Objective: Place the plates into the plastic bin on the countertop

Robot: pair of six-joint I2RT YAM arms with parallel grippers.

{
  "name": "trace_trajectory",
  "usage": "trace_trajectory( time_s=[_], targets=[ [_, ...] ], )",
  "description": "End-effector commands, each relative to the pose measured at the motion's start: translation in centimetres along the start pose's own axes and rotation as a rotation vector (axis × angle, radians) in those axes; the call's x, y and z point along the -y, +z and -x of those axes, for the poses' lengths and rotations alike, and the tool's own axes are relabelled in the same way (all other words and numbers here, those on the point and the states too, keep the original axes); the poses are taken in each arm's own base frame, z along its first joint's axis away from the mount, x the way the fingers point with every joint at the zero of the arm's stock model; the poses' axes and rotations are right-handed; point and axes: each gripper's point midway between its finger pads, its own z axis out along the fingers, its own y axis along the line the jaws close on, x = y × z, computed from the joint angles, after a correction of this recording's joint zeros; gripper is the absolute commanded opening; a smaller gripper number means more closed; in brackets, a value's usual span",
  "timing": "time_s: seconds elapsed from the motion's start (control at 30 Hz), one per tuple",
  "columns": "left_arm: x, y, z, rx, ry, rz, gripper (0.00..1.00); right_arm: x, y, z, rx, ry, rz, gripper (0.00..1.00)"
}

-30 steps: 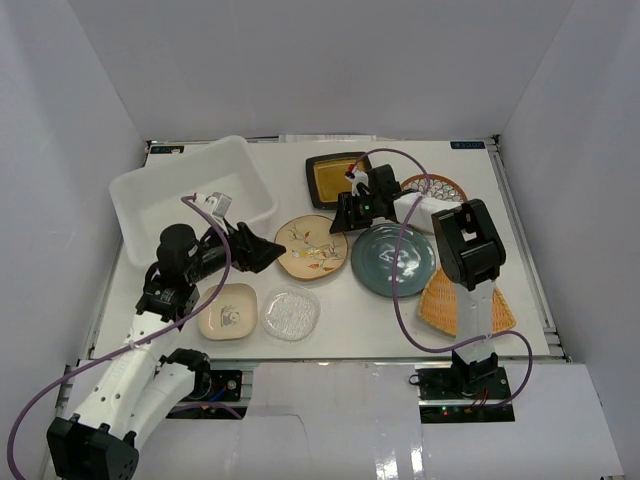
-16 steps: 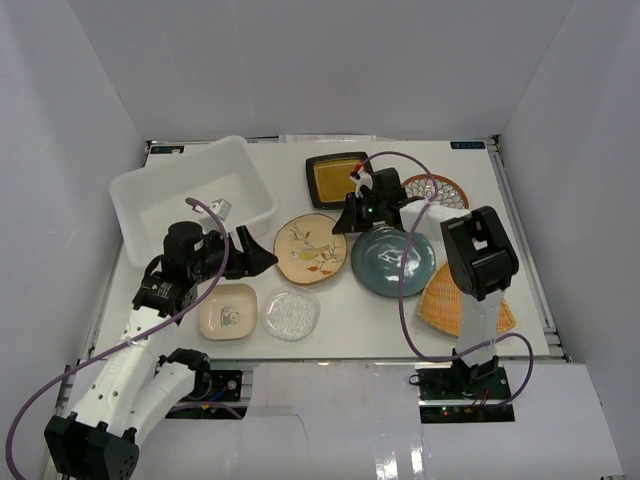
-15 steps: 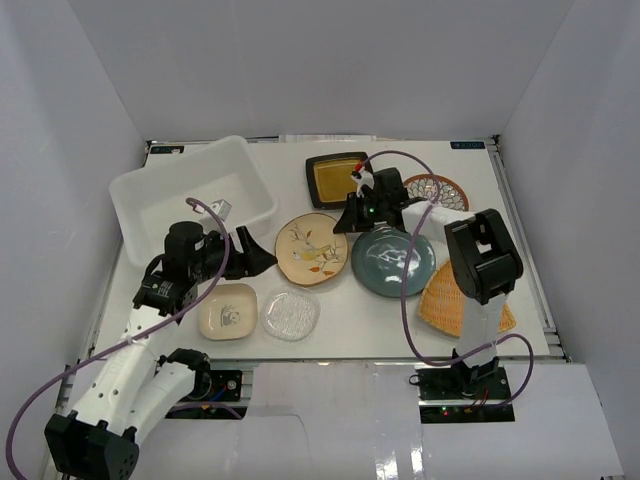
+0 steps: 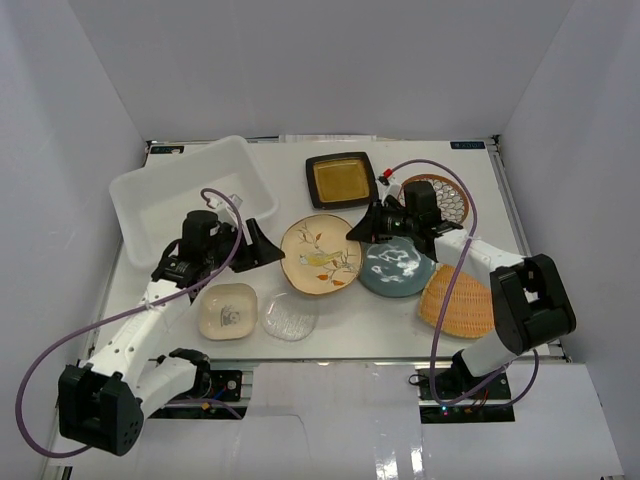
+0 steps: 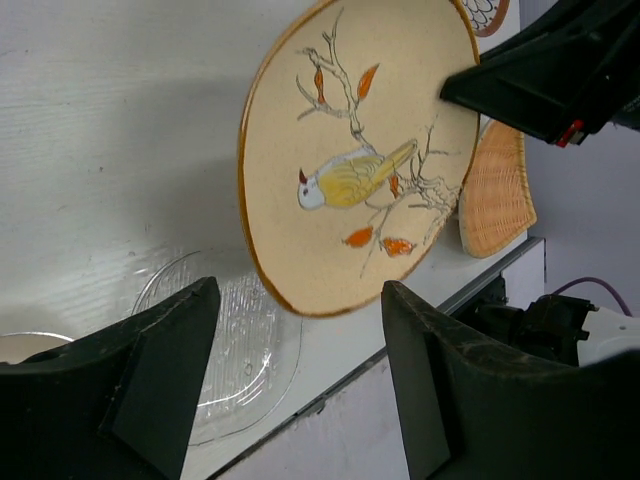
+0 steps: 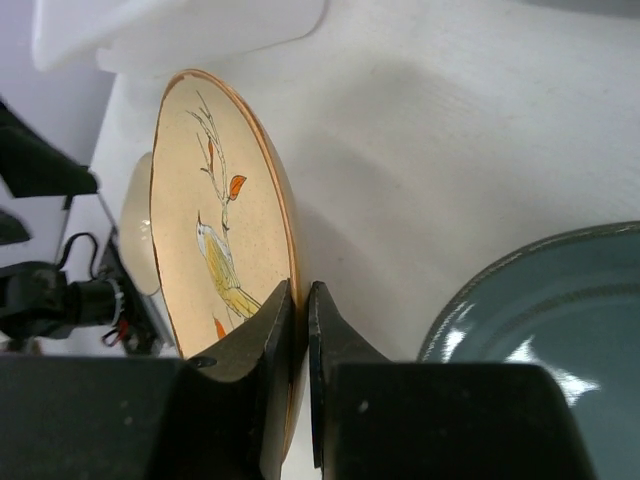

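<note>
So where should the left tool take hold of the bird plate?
Probably its left rim, approached from the left with one finger above and one below: the bird plate hangs tilted in the right tool's pinch, so that thin edge faces the open left tool.

Bright even lighting w/ soft shadows, glare on teal plate

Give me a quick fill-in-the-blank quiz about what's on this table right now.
The right gripper is shut on the rim of a tan plate painted with a ___.
The left gripper is not shut but ___.
The amber square plate has a ___ rim.
The plastic bin sits at the countertop's far ___ corner.
Missing words: bird; open; black; left.
</note>
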Motion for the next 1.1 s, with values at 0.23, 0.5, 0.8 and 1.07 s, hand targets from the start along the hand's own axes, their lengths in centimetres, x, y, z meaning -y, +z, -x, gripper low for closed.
trace_trajectory(
  time_s=[0.23, 0.5, 0.8, 1.07],
  targets=[
    [-0.2, 4.1, -0.6, -0.036, -0.018, 0.003, 0.45, -8.3, -2.8, 2.0, 0.085, -0.008, 0.368, 0.08],
    [1.1, 3.7, 1.0, 0.035, -0.014, -0.032, 0.0, -7.0, -2.8, 1.1, 0.082, -0.005, 0.292, 0.35],
    [7.3, 2.0, 11.3, 0.272, 0.001, -0.13, 0.0, -6.7, -6.3, 1.7, 0.196, -0.09, 0.109, 0.98],
    [-0.6, -3.2, 21.4, 0.559, -0.225, 0.012, 0.0, -3.8, -9.6, 0.4, 0.344, -0.127, -0.098, 0.94]
  ],
)
